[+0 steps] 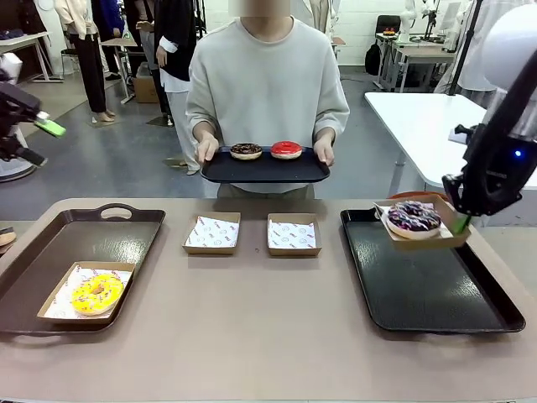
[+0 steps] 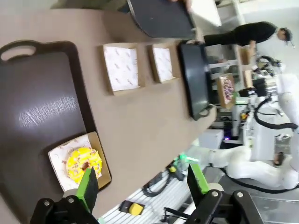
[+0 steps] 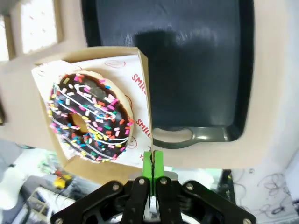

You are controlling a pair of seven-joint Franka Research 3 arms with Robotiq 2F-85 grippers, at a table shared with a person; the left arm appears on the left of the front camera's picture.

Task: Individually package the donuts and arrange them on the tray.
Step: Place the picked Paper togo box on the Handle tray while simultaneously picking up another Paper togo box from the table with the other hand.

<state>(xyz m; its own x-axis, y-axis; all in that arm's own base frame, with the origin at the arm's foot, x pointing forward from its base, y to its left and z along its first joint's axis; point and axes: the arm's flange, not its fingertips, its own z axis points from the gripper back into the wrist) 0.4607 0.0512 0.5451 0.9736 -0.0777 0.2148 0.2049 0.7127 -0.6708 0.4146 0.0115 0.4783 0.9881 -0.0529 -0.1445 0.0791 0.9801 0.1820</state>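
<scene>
Front view, yellow-iced donut: nearest, lying in a lined box on the near part of the brown tray, on the robot's left.
Left gripper: fingers spread wide with nothing between them, raised above the yellow-iced donut.
Empty boxes: two side by side mid-table, between the trays.
Right gripper: fingers pinched shut on the side wall of the held box.
Sprinkled donut: inside the held box, at the far end of the black tray.
Person: at the far side, holding a small dark tray.
Chocolate donut and red donut: side by side on that small dark tray.
</scene>
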